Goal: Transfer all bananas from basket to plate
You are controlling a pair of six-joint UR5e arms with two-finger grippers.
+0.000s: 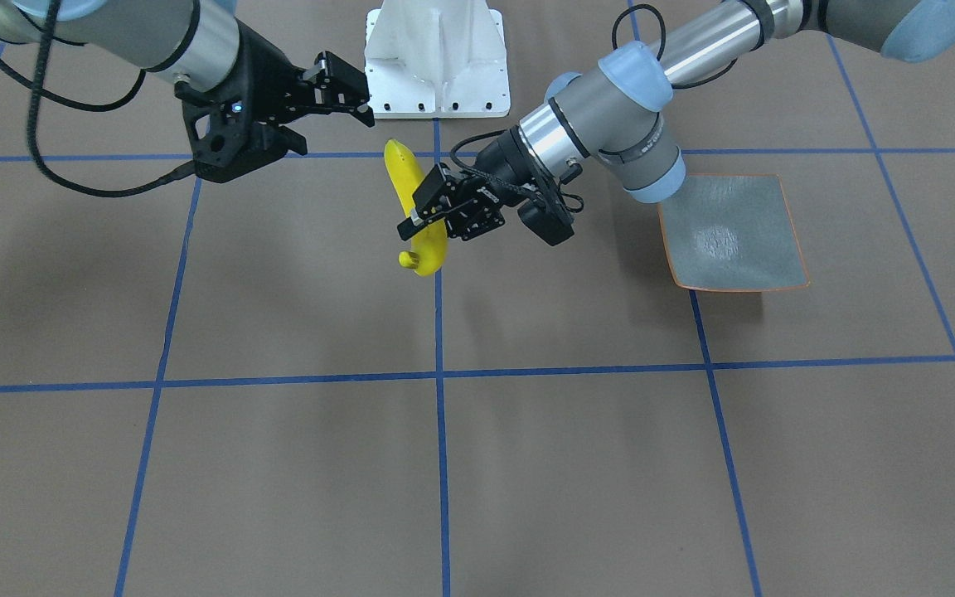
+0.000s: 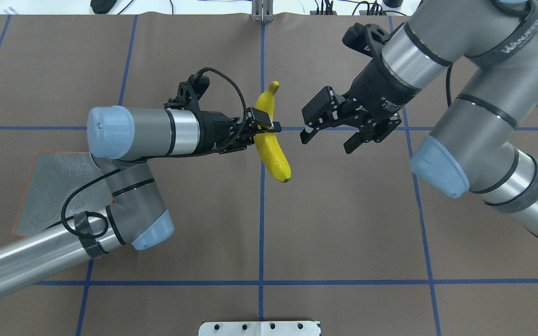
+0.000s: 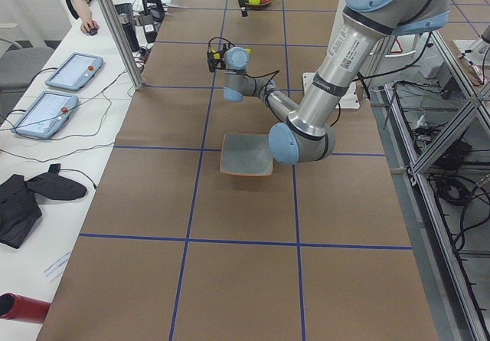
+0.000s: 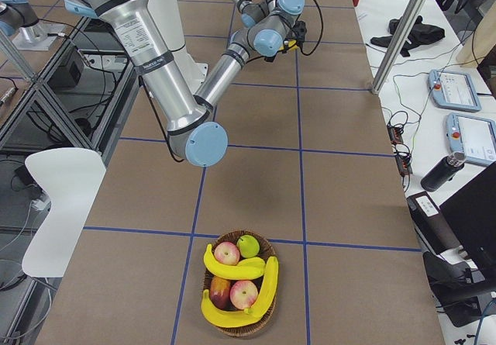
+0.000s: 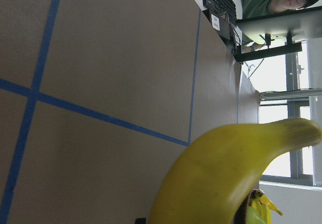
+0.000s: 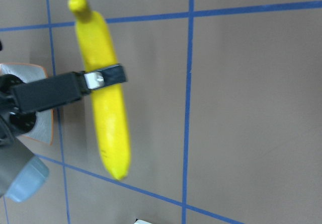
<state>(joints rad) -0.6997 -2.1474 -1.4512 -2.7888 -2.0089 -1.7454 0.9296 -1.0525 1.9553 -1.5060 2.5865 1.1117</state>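
One yellow banana (image 2: 272, 140) hangs above the table's middle, and my left gripper (image 2: 269, 127) is shut on it across its middle. It shows as well in the front view as banana (image 1: 415, 207) and in the right wrist view as banana (image 6: 108, 113). My right gripper (image 2: 326, 142) stands open just to the right of it, empty and apart from the fruit. The grey-green plate (image 1: 734, 232) with its orange rim lies bare on my left side, partly under the left arm. Far off on my right the basket (image 4: 267, 333) holds three more bananas (image 4: 232, 269).
The basket also holds red apples (image 4: 227, 253) and a green fruit (image 4: 248, 244). The white robot base (image 1: 436, 58) sits at the table's near edge. A side table with tablets (image 3: 46, 103) and a seated person runs along the far side.
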